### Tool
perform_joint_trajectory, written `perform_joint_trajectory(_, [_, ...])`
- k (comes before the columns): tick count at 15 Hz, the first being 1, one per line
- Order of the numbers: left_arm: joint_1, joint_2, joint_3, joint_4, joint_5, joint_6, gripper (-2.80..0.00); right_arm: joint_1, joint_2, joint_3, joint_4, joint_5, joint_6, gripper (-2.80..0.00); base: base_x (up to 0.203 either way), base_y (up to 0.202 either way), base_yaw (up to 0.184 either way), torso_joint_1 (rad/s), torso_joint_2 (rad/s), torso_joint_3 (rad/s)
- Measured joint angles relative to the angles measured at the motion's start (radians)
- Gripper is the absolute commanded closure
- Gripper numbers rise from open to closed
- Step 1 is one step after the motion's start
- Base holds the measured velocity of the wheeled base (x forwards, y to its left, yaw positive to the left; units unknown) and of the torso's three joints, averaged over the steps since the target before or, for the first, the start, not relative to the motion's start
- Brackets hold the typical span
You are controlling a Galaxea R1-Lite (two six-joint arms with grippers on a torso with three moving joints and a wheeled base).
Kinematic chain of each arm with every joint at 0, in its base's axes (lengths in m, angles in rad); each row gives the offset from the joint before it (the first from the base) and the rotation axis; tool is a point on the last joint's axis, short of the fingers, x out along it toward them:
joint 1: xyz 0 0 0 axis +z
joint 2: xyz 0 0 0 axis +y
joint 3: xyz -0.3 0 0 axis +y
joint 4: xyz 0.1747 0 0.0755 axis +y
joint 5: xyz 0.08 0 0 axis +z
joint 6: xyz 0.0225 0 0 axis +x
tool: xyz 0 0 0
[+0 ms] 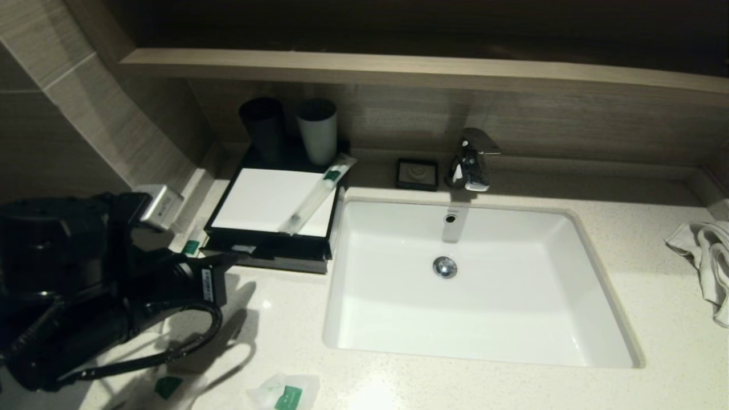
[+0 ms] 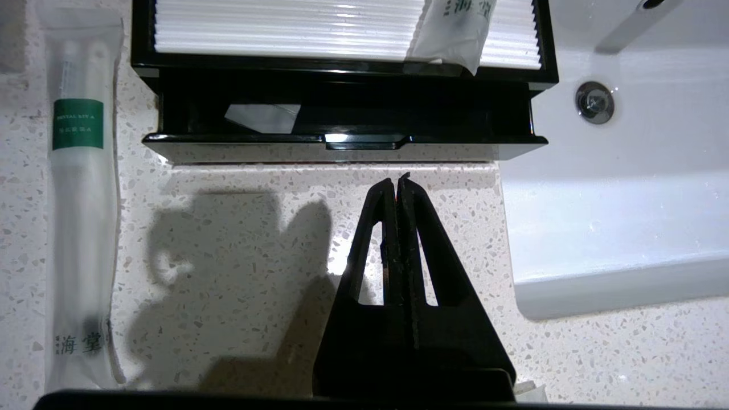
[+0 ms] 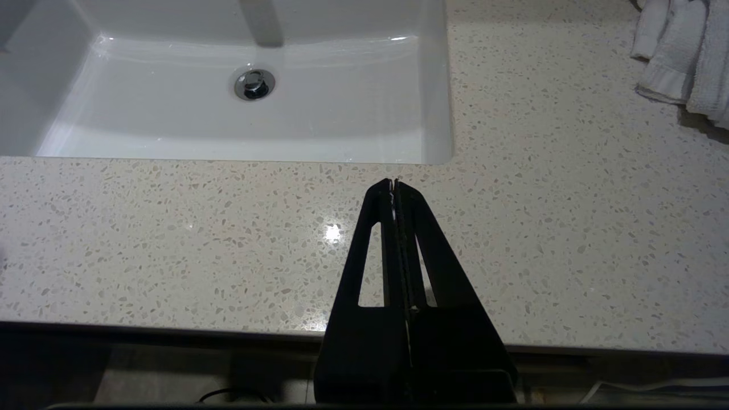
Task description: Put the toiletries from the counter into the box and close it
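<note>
The left gripper (image 2: 397, 181), jaws pressed together on nothing, hovers over the table (image 2: 239, 239) just before the box (image 2: 342, 122), whose drawer stands slightly open near the table's rear left corner. A long packet (image 2: 80, 193) with a green band reading "DENTAL KIT" and "海堂" lies beside the box, another packet (image 1: 315, 195) rests across its white top, and two pouches (image 1: 285, 393) sit at the front edge. The right gripper (image 3: 394, 183), jaws together and empty, hangs over the front edge before the sink (image 3: 273, 114).

The head view is dim and dark toward its upper edge and left side, while the sink (image 1: 478, 285) glows bright white at centre. On the tabletop (image 2: 239, 239) a hard arm shadow falls at lower centre of the left wrist view, with a small glare spot beside it. A similar specular dot shines at centre of the right wrist view.
</note>
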Motion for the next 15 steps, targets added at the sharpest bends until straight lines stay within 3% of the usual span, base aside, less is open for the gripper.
perform_joint_trajectory(15, [-0.045, 0.208, -0.015, -0.09, 0.114, -0.002, 0.0, 0.0, 0.0, 0.0, 0.0, 0.0, 0.0, 0.0, 0.0, 0.0, 0.0, 0.0, 0.0, 0.0])
